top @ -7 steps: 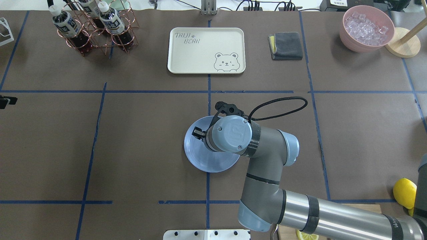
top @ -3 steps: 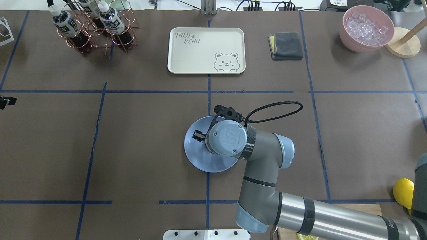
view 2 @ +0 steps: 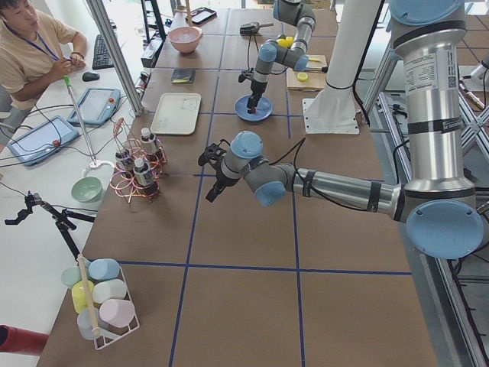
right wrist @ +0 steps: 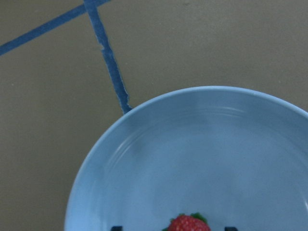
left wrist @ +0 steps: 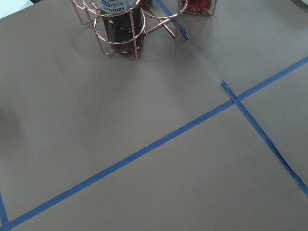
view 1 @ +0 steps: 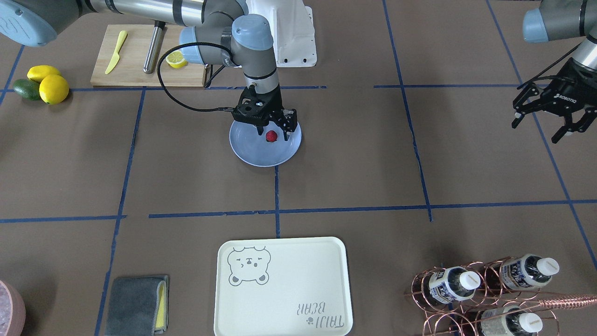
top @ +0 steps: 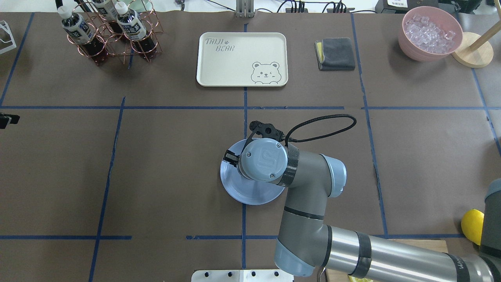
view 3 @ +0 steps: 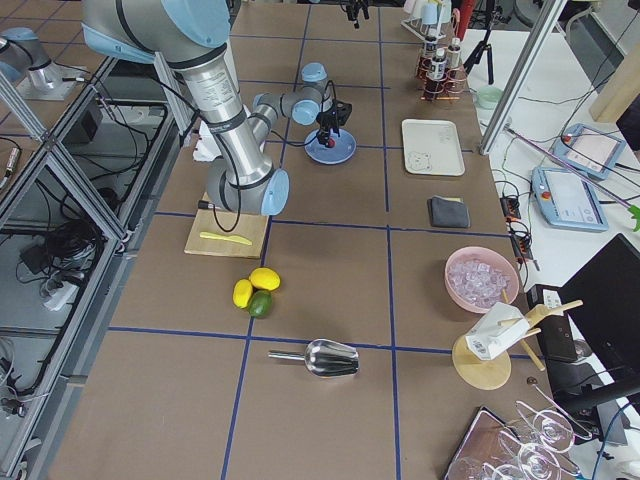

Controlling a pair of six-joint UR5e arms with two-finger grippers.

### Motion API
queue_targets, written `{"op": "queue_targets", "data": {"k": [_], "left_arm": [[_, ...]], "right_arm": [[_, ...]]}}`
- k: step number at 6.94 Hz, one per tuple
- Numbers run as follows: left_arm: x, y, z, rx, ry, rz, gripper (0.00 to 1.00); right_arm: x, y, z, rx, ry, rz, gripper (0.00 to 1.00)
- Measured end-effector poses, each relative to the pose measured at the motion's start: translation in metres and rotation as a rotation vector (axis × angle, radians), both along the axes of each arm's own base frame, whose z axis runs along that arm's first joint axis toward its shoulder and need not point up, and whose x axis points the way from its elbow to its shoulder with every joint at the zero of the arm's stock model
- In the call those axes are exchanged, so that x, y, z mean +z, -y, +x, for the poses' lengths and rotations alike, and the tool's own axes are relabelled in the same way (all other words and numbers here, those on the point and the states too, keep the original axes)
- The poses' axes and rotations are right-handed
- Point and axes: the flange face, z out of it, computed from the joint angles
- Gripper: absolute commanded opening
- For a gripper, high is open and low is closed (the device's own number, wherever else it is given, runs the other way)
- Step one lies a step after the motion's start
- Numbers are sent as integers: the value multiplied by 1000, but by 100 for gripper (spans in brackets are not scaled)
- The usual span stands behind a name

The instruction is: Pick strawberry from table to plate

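The pale blue plate (view 1: 252, 150) (top: 250, 194) rests on the brown table (top: 164, 164) near its middle. On it lies the small red strawberry (view 1: 271, 136) (right wrist: 188, 224). My right gripper (view 1: 272, 134) (right wrist: 173, 228) points straight down over the plate and is open, its two black fingertips standing to either side of the berry without touching it. From overhead the wrist hides the berry. My left gripper (view 1: 536, 126) hangs open and empty above the table, far off to the side.
A cream bear-print tray (top: 242, 58) and a grey cloth (top: 336, 53) lie beyond the plate. A copper bottle rack (top: 109, 31) and a pink bowl of ice (top: 429, 33) stand at the far corners. A cutting board (view 1: 140, 56), lemons (view 1: 53, 88) and an avocado (view 1: 25, 89) sit near the robot.
My right wrist has shifted a little to the left over the plate. The plate now sits slightly further right than before.
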Motion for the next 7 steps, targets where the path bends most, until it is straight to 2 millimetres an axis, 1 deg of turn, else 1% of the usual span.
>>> {"op": "queue_targets", "data": {"k": [1, 2, 3, 4, 5, 7], "left_arm": [[0, 1, 0, 1, 0, 1, 99], [0, 2, 1, 1, 1, 2, 99], [-1, 3, 2, 1, 1, 4, 99], [-1, 4, 2, 1, 1, 5, 99], [0, 4, 3, 1, 3, 2, 99], [7, 4, 2, 1, 11, -14, 99]], "right_arm": [[-10, -1, 29, 5, 18, 3, 100], [-10, 0, 73, 4, 38, 6, 100], [2, 6, 130, -16, 54, 11, 100], [26, 21, 190, -53, 49, 18, 100], [59, 39, 248, -102, 22, 36, 100], [141, 74, 368, -219, -60, 111, 100]]}}
